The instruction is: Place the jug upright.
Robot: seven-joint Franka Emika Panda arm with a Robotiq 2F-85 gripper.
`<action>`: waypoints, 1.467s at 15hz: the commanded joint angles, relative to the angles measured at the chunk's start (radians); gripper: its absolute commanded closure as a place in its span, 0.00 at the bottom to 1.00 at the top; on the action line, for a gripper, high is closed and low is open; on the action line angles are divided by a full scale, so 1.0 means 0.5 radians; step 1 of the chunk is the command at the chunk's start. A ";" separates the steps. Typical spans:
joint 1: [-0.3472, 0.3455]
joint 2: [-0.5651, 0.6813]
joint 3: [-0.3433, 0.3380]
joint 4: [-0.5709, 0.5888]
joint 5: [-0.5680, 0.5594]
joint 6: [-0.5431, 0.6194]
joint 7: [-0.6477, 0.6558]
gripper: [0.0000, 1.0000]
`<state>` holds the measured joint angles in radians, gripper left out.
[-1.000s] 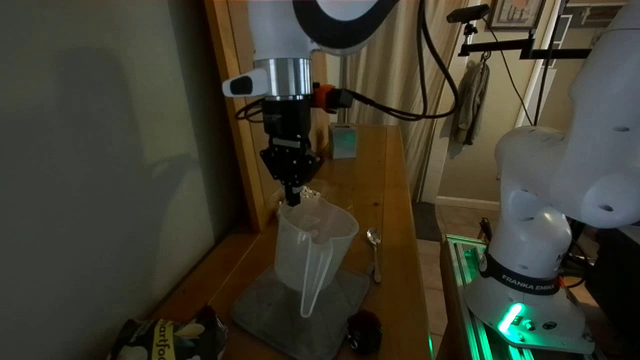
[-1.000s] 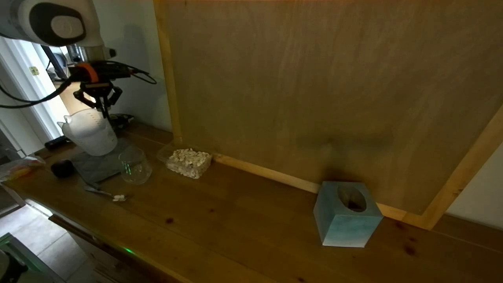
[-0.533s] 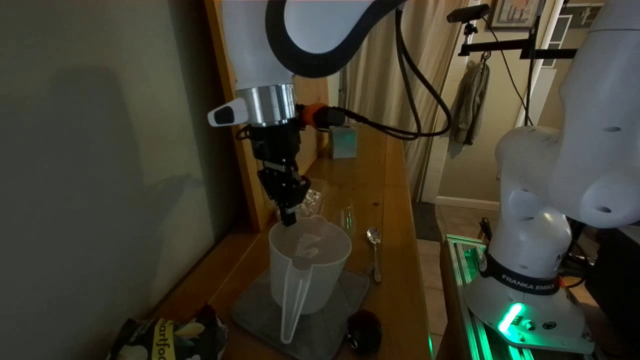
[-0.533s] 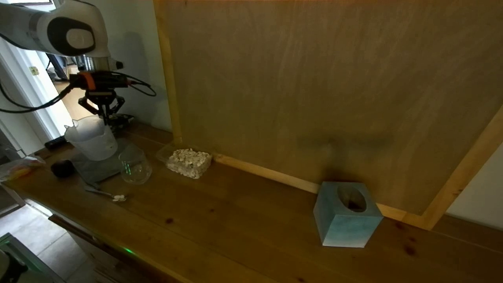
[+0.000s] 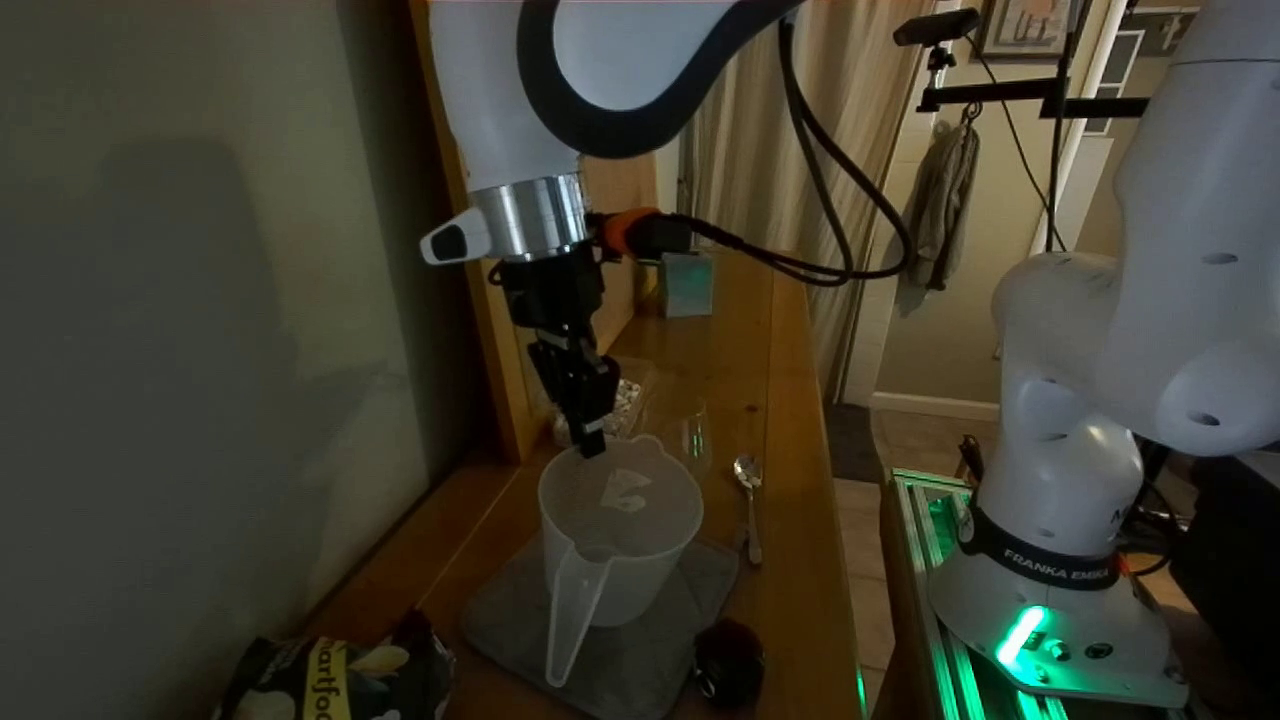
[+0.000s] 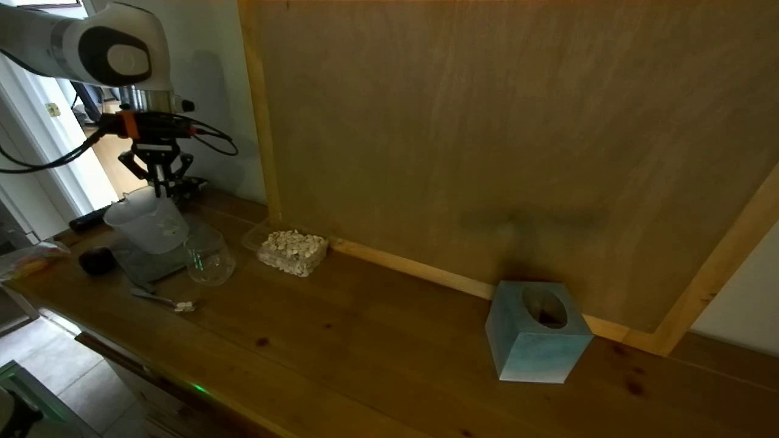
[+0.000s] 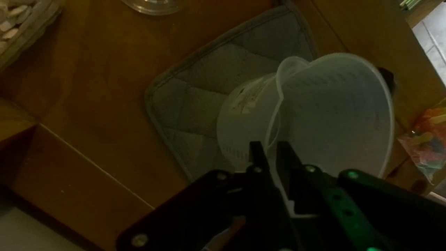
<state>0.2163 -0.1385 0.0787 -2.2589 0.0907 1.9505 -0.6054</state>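
At the end effector (image 7: pixel 270 143), a narrow gap astride the rim of the jug (image 5: pixel 625 530), apparently no grip. Could snag that rim with a sideways pull and topple; could rock on the soft quilted mat (image 7: pixel 195 104). Below, seemingly upright: thin, cloudy, tapered plastic. Farther out, a clear glass (image 6: pixel 210 261), easily knocked; beyond, knotty wooden surface (image 6: pixel 365 340).

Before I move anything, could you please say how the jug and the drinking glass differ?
The jug is larger than the glass. The jug is cloudy white, while the glass is clear. The jug shows a side handle; the glass shows none. The jug is over the grey pad, the glass off it. Both are rounded vessels.
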 commanded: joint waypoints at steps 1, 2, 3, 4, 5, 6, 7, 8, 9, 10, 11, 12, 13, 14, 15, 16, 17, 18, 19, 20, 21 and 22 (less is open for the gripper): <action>-0.041 0.033 0.026 0.070 -0.014 -0.075 0.068 0.52; -0.043 0.030 0.028 0.069 -0.018 -0.074 0.085 0.44; -0.044 0.027 0.029 0.070 -0.017 -0.071 0.091 0.38; -0.046 0.023 0.032 0.073 -0.031 -0.077 0.117 0.30; -0.043 0.014 0.036 0.073 -0.034 -0.068 0.137 0.23; -0.041 0.004 0.047 0.081 -0.068 -0.077 0.178 0.17; -0.035 -0.011 0.067 0.088 -0.127 -0.076 0.246 0.09; -0.028 -0.020 0.084 0.094 -0.161 -0.078 0.297 0.03; -0.019 -0.038 0.110 0.103 -0.212 -0.092 0.377 0.00; -0.009 -0.055 0.135 0.112 -0.229 -0.101 0.442 0.00; -0.005 -0.072 0.164 0.118 -0.277 -0.110 0.531 0.00; 0.004 -0.098 0.193 0.123 -0.300 -0.128 0.609 0.00; 0.008 -0.117 0.220 0.128 -0.331 -0.149 0.686 0.00; 0.014 -0.153 0.240 0.120 -0.324 -0.148 0.743 0.00; 0.018 -0.185 0.261 0.110 -0.327 -0.145 0.811 0.00; 0.018 -0.240 0.272 0.085 -0.319 -0.113 0.876 0.00; 0.016 -0.294 0.276 0.056 -0.298 -0.072 0.926 0.00; 0.017 -0.341 0.284 0.038 -0.306 -0.047 0.967 0.00; 0.018 -0.384 0.285 0.023 -0.303 -0.009 0.991 0.00; 0.016 -0.413 0.287 0.018 -0.305 0.000 1.019 0.00; 0.013 -0.442 0.289 0.013 -0.306 0.003 1.047 0.00; 0.013 -0.468 0.288 0.004 -0.300 0.007 1.069 0.00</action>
<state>0.2248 -0.3092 0.2181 -2.2160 -0.0438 1.9247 -0.1229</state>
